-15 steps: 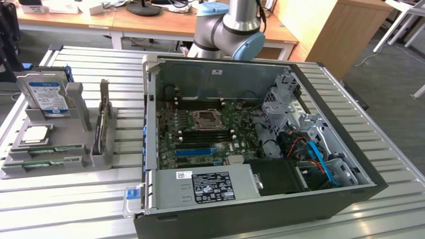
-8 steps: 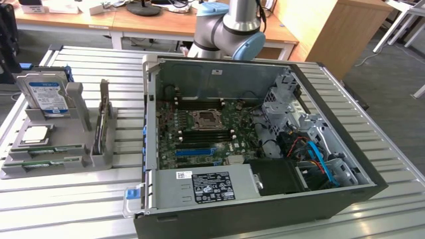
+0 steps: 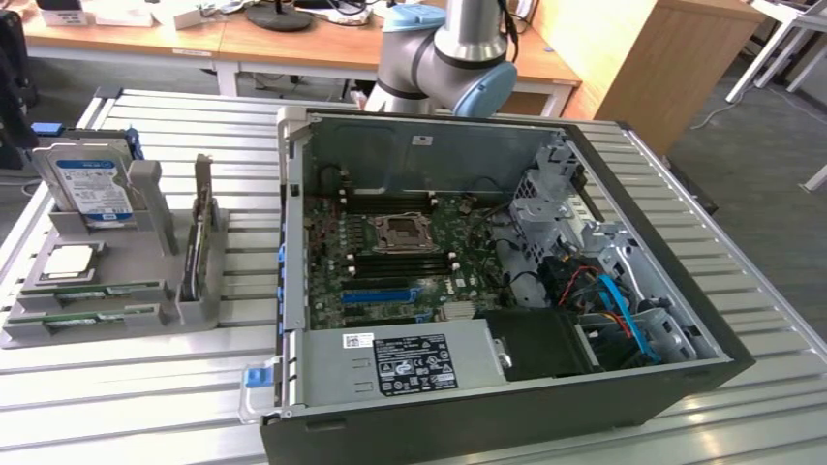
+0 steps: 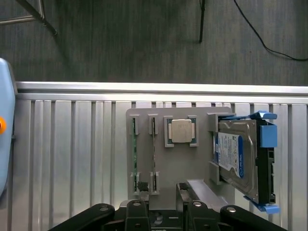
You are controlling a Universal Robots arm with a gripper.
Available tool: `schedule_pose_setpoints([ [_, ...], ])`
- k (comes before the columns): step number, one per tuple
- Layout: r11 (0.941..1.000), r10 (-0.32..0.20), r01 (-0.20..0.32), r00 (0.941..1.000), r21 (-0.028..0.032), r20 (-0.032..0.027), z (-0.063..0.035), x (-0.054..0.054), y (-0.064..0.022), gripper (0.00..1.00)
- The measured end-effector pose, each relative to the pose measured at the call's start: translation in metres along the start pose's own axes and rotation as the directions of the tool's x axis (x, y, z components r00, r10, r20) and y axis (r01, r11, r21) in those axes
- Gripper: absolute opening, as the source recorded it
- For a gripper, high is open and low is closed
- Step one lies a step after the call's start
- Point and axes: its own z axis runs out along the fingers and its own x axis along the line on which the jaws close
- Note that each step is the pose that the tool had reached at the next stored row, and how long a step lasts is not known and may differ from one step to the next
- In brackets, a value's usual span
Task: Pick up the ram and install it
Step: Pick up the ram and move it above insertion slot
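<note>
The ram (image 3: 101, 291) is a thin green stick lying on edge in a slot of the grey holder (image 3: 155, 315), at the exterior view's left. A second green stick (image 3: 88, 313) lies beside it. In the wrist view the ram (image 4: 135, 154) shows edge-on, running across the holder (image 4: 163, 163). My gripper (image 4: 164, 214) hangs high above the holder's near edge, open, with nothing between its black fingers (image 4: 137, 211). The arm (image 3: 452, 58) rises behind the open computer case (image 3: 672, 358).
The holder also carries a hard drive (image 3: 93, 189) (image 4: 238, 161), a square processor (image 3: 68, 262) (image 4: 181, 131) and an upright card (image 3: 200, 223). Inside the case, the motherboard has long black slots (image 3: 387, 260) and a blue slot (image 3: 379, 291). Everything sits on a slatted metal table (image 3: 130, 387).
</note>
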Motion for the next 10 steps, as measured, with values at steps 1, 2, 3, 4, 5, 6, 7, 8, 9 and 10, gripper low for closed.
schedule_pose_setpoints([
  [1, 1.0000, 0.000, 0.000, 1.0000, -0.0001, 0.0000, -0.0001, 0.0008, 0.0000, 0.36],
  [2, 1.0000, 0.000, 0.000, 1.0000, -0.0001, -0.0001, -0.0001, 0.0014, 0.0000, 0.36],
  [3, 1.0000, 0.000, 0.000, 1.0000, -0.0001, 0.0000, -0.0001, 0.0019, 0.0000, 0.36],
  [4, 1.0000, 0.000, 0.000, 1.0000, -0.0001, 0.0000, -0.0001, 0.0021, 0.0000, 0.36],
  [5, 1.0000, 0.000, 0.000, 1.0000, -0.0001, 0.0000, -0.0001, 0.0021, 0.0000, 0.36],
  [6, 1.0000, 0.000, 0.000, 1.0000, 0.0000, 0.0000, -0.0001, 0.0021, 0.0000, 0.36],
  [7, 1.0000, 0.000, 0.000, 1.0000, 0.0000, 0.0000, -0.0001, 0.0022, 0.0000, 0.36],
  [8, 1.0000, 0.000, 0.000, 1.0000, -0.0001, 0.0000, -0.0001, 0.0023, 0.0000, 0.36],
  [9, 1.0000, 0.000, 0.000, 1.0000, -0.0001, 0.0000, -0.0001, 0.0023, 0.0000, 0.36],
  [10, 1.0000, 0.000, 0.000, 1.0000, 0.0000, 0.0000, 0.0000, 0.0023, 0.0000, 0.36],
])
